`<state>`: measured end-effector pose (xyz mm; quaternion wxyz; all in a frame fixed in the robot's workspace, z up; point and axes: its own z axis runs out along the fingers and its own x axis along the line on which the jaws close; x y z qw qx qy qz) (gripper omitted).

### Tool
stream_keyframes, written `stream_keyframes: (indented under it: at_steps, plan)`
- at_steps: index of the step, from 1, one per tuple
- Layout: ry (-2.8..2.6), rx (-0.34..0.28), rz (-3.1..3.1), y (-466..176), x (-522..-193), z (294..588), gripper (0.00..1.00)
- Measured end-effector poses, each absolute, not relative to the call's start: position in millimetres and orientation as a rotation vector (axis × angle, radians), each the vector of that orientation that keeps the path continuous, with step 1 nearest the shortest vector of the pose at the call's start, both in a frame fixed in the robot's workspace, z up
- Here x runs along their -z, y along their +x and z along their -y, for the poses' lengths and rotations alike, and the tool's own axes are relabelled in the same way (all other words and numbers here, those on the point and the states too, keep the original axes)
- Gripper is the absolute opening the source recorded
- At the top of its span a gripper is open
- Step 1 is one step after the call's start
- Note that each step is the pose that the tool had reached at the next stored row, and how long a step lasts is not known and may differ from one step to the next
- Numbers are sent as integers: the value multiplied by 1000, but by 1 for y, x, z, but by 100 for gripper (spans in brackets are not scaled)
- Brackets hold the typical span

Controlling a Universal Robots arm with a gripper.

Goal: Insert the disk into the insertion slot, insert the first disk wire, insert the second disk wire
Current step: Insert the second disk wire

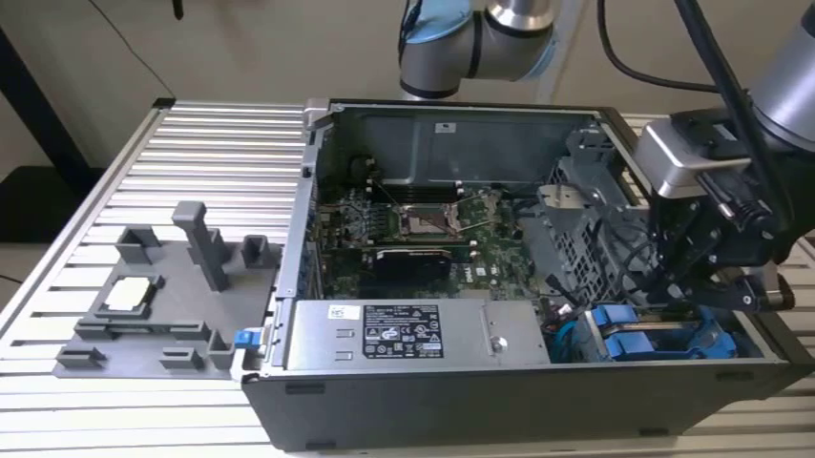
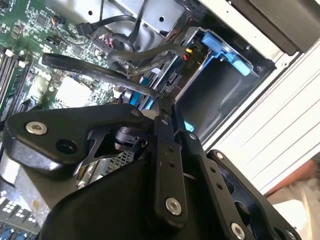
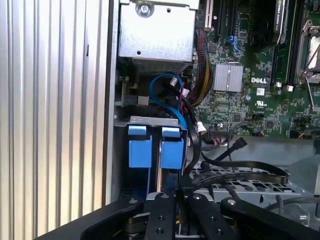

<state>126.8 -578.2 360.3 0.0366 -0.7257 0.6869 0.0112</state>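
My gripper (image 2: 164, 102) hangs over the drive bay (image 3: 150, 120) in the near right corner of the open computer case (image 1: 510, 401). Its fingers (image 2: 165, 150) stand pressed together on the end of a flat black disk wire (image 2: 100, 72), which loops back over the metal cage. Two blue carrier fronts (image 3: 139, 150) (image 3: 172, 150) sit side by side in the insertion slot, just beyond my gripper (image 3: 175, 189). A thin silver edge (image 3: 159, 172) shows between them. I cannot tell which carrier holds the disk. In the exterior view the gripper (image 1: 698, 286) is right above the blue carriers (image 1: 637, 339).
A blue cable (image 3: 167, 95) and bundled wires (image 3: 200, 75) crowd the space behind the bay. The power supply (image 1: 407, 334) and motherboard (image 1: 407, 224) fill the case. A grey fixture (image 1: 166, 286) stands on the slatted table (image 1: 217, 143) at the exterior view's left.
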Motion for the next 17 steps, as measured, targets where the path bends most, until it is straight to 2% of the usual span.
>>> stream_keyframes:
  at_steps: [17]
  plan:
    - [-2217,-48,-2107,132,-354,581,16]
